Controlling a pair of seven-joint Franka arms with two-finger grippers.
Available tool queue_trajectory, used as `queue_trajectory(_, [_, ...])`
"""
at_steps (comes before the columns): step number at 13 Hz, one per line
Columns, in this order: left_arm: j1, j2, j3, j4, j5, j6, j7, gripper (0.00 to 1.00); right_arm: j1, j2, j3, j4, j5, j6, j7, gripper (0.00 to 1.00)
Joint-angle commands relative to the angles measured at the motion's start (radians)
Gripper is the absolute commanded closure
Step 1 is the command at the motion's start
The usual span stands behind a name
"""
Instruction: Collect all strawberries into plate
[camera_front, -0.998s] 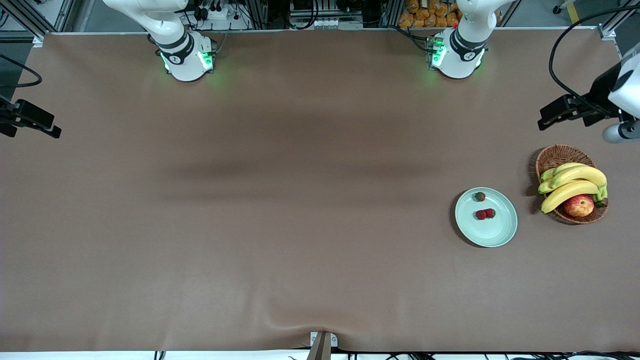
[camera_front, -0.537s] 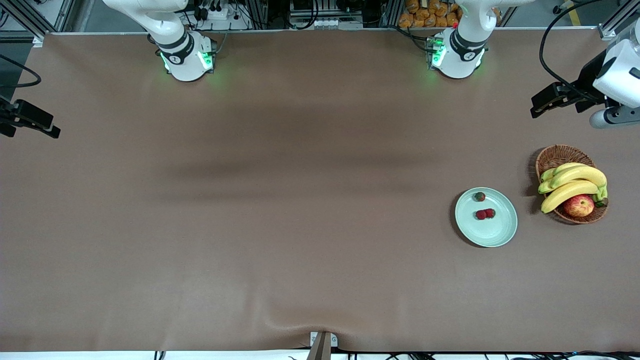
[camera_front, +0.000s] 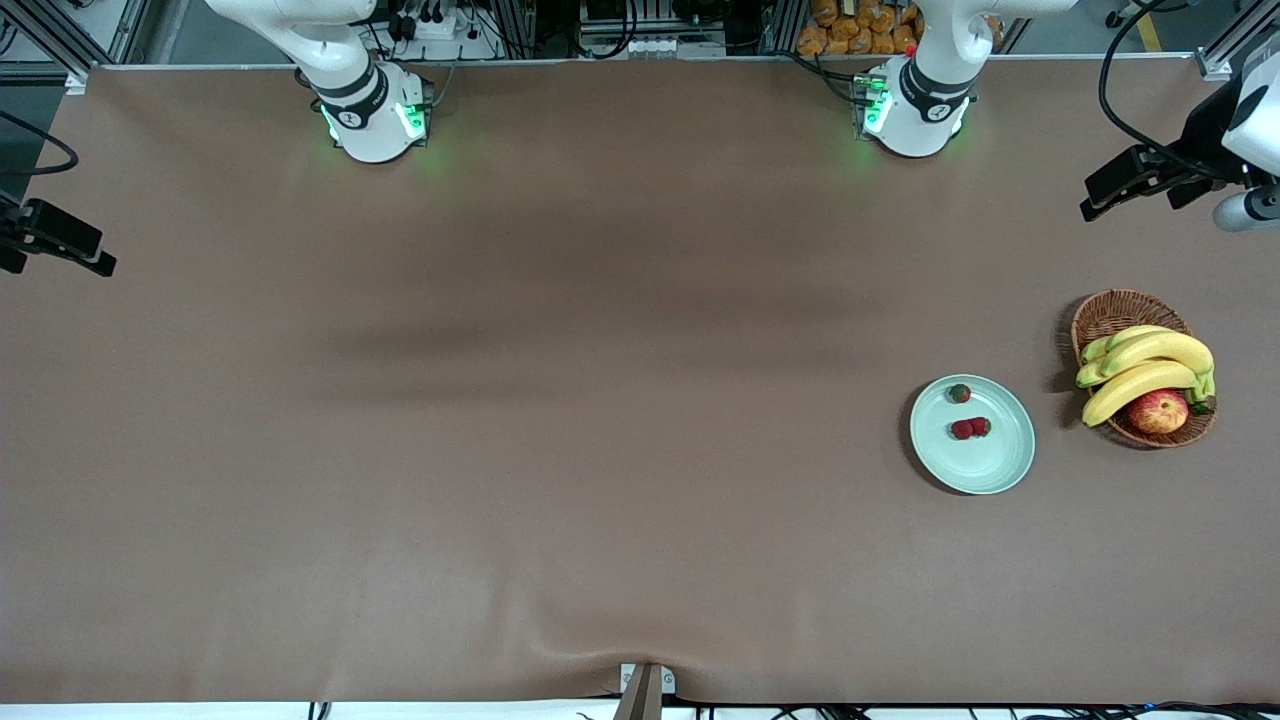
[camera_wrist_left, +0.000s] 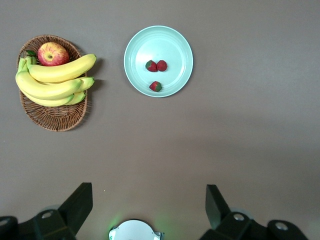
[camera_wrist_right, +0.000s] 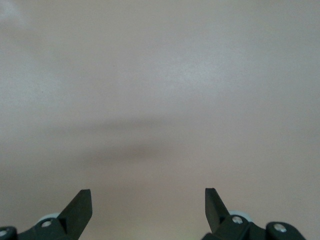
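Note:
The pale mint-green plate (camera_front: 990, 470) lies on the table toward the left arm's end. Three strawberries lie in it: one (camera_front: 960, 393) by the rim farthest from the front camera, and two touching each other (camera_front: 971, 428) near the middle. The left wrist view shows the plate (camera_wrist_left: 140, 42) with all three berries (camera_wrist_left: 156, 66). My left gripper (camera_front: 1120, 185) is open and empty, high over the table's end above the basket; its fingertips (camera_wrist_left: 82, 197) frame bare cloth. My right gripper (camera_front: 60, 240) is open and empty at the right arm's end of the table, waiting; its fingertips (camera_wrist_right: 82, 200) show over bare cloth.
A brown wicker basket (camera_front: 1110, 315) with bananas (camera_front: 1145, 365) and a red-yellow apple (camera_front: 1158, 410) stands beside the plate, toward the left arm's end of the table. It also shows in the left wrist view (camera_wrist_left: 50, 115). Brown cloth covers the table.
My left gripper has moved a little, level, away from the basket. The plate, the strawberries and the right arm have not moved.

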Motion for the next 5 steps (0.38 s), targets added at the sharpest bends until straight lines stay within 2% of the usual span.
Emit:
queue_trajectory(1, [-0.015,0.012,0.010,0.037,-0.012,-0.010,0.006,0.00,-0.003,0.001,0.003,0.017,-0.010,-0.007,0.004,0.00])
queue_trajectory(5, [-0.001,0.015,-0.023,0.043,-0.004,-0.028,0.003,0.00,-0.001,0.001,0.003,0.017,-0.010,-0.007,0.004,0.00])
